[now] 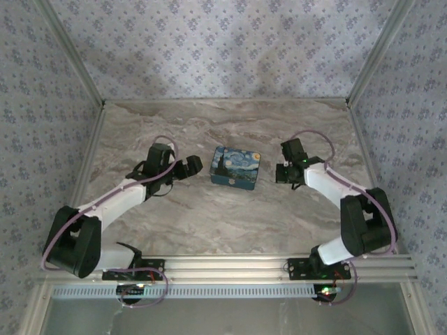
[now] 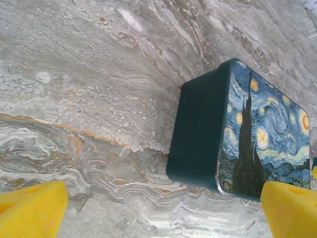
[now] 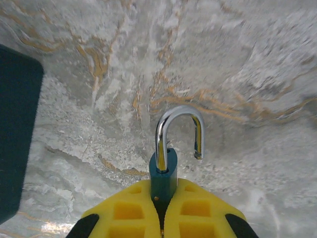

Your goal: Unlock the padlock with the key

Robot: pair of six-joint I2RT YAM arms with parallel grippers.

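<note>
My right gripper (image 3: 162,198) is shut on the teal body of a padlock (image 3: 163,171), which sticks out from between the yellow fingers (image 3: 208,208). The padlock's silver shackle (image 3: 178,116) stands swung open, its free end hanging clear of the body above the marble table. In the top view the right gripper (image 1: 283,172) hovers just right of the painted tin box. My left gripper (image 1: 190,166) sits just left of that box, open with nothing between its yellow fingertips (image 2: 29,208).
A dark blue tin box (image 1: 236,167) with a starry-night lid lies at the table's middle between the two grippers, and shows close up in the left wrist view (image 2: 237,134). Patterned walls enclose the marble table (image 1: 223,125) on three sides.
</note>
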